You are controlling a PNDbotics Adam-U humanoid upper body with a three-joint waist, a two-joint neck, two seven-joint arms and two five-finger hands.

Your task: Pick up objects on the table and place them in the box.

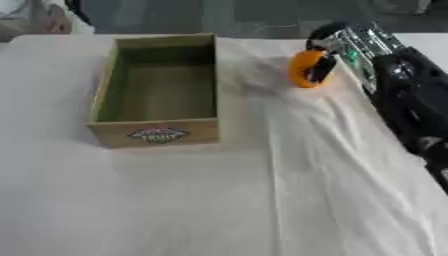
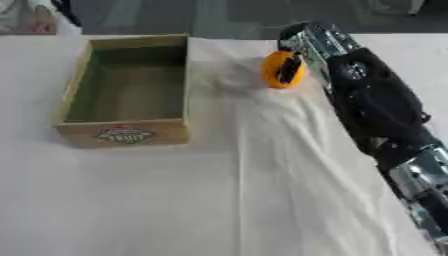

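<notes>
You're at staged test bench, likely lab: table (image 1: 175, 200) draped in wrinkled white cloth (image 2: 262, 190), single wooden box (image 1: 157, 90) as prop (printed label on front), grey floor beyond far edge.

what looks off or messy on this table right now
Only the white cloth: it lies rumpled, with creases running from the orange object in the right hand. The box stands upright and looks empty.
</notes>
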